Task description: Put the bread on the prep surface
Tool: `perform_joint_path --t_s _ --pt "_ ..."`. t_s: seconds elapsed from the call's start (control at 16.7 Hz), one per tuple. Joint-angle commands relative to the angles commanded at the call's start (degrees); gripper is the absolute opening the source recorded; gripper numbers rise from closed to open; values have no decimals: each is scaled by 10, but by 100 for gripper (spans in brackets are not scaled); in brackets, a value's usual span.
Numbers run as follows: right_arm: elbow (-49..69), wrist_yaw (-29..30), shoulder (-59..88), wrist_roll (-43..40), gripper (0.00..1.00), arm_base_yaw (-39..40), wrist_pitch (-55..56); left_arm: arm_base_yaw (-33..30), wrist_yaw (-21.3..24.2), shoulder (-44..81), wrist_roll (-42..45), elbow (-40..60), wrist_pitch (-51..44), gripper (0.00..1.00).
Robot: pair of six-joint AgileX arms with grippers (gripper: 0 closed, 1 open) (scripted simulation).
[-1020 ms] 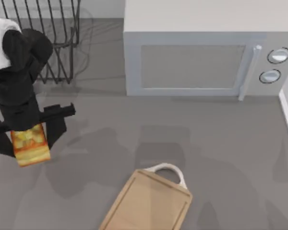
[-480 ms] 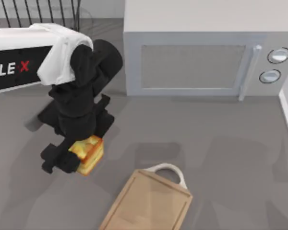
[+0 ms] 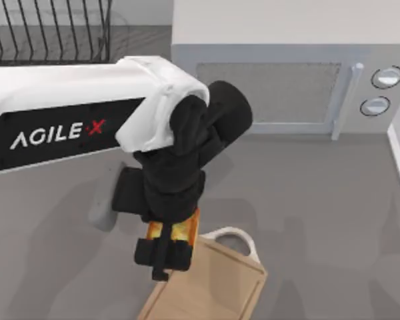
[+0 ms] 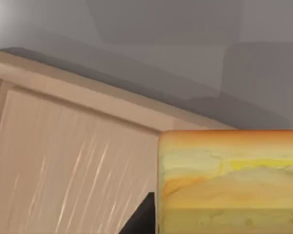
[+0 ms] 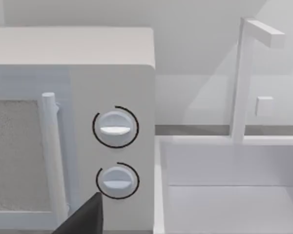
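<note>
The bread (image 3: pixel 187 227), a small orange-yellow toasted block, is held in my left gripper (image 3: pixel 168 244), which is shut on it. It hangs above the handle-end corner of the prep surface (image 3: pixel 217 290), a light tan wooden cutting board with a white loop handle (image 3: pixel 231 234). In the left wrist view the bread (image 4: pixel 229 180) fills the near corner, with the prep surface (image 4: pixel 73 161) under and beside it. Whether the bread touches the board cannot be told. My right gripper (image 5: pixel 83 219) stays parked, facing the microwave's knobs.
A grey microwave (image 3: pixel 280 73) stands at the back of the grey countertop (image 3: pixel 333 213). A black wire rack (image 3: pixel 50 30) sits at the back left. A white sink basin with a faucet (image 5: pixel 244 78) lies to the right of the microwave.
My left arm has swung from the table's left toward the middle, carrying the bread to above the cutting board's handle end. The board has not moved.
</note>
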Motion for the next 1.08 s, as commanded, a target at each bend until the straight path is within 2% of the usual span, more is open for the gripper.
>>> perform_joint_path --t_s 0.24,0.42,1.08 --pt "0 0 0 0 100 0 0 -54 5 1 -111 13 -3 0" --pt "0 0 0 0 100 0 0 -79 8 2 -158 20 -6 0" --pt "0 0 0 0 100 0 0 -85 7 5 -173 14 7 0"
